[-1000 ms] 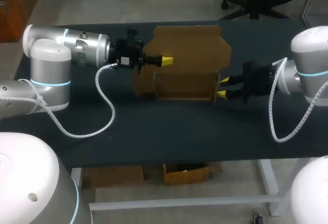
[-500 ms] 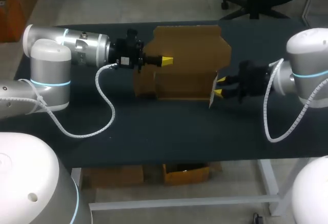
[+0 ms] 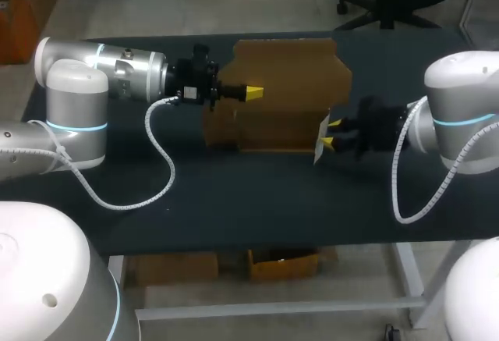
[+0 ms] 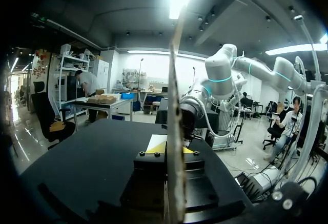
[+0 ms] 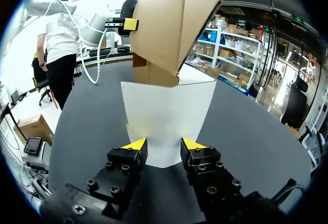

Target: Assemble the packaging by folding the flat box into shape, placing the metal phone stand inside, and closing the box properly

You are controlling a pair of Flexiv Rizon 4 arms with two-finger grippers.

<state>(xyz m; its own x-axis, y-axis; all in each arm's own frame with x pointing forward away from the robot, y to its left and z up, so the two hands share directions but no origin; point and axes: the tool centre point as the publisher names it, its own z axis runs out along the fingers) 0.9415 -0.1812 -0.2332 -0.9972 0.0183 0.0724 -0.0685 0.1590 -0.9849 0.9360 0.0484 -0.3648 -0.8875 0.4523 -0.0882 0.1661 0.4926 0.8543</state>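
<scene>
Left jaws: closed from both sides on an upright panel of the box, which runs edge-on between the yellow tips; a firm pinch.
Right jaws: standing apart with nothing held; the tips rest against the white end flap, whose lower point lies between them.
Box: brown cardboard, partly folded, in the middle of the surface, between the left arm and the right arm; the flap leans out at its right end, not yet tucked.
Phone stand: not visible in any view; possibly hidden behind the walls, though I cannot tell.
Handling: I judge the cardboard light and thin; stiff along a panel, limp at the creases; easily slid across the surface or dented by a hard squeeze; best held near a panel's edge beside a fold; flaps are better pushed flat-on close to the crease than pinched at the tip.
Writing: no label or print can be made out on the box; its faces look plain.
</scene>
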